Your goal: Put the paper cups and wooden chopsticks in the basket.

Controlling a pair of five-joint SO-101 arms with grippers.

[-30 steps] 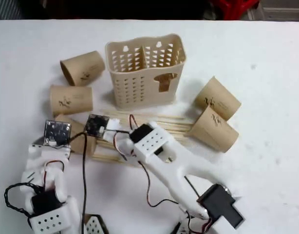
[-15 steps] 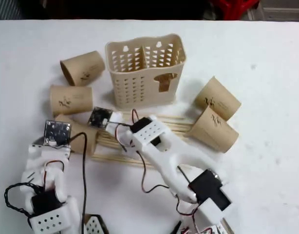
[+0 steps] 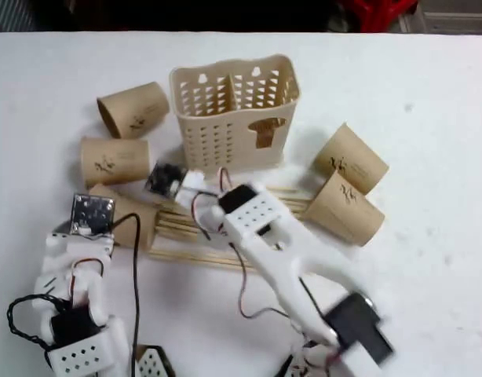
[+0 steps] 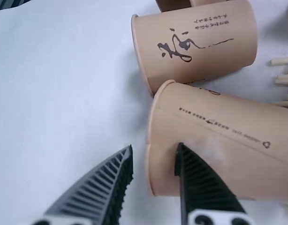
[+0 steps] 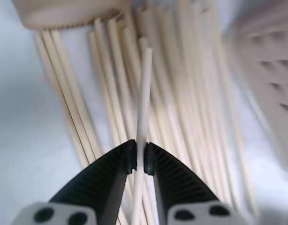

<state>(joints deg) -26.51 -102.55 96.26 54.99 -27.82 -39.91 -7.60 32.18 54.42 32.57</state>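
Observation:
A cream slotted basket (image 3: 233, 118) stands upright mid-table. Paper cups lie on their sides: two to its left (image 3: 133, 110) (image 3: 114, 161), two to its right (image 3: 351, 157) (image 3: 343, 208). Another cup (image 4: 214, 145) lies at my left gripper (image 4: 154, 149), which is open with its fingers either side of the cup's rim; this cup (image 3: 137, 218) is also in the high view. Wooden chopsticks (image 3: 225, 232) lie spread in front of the basket. My right gripper (image 5: 138, 157) is shut on one pale chopstick (image 5: 144, 89) above the pile (image 5: 181, 108).
The white right arm (image 3: 280, 259) stretches across the near middle of the table over the chopsticks. The left arm (image 3: 72, 298) sits at the near left corner. Open white table lies far right and behind the basket.
The right arm's wrist has moved away from the near edge toward the basket, over the chopstick pile. The left arm and the cups have stayed put.

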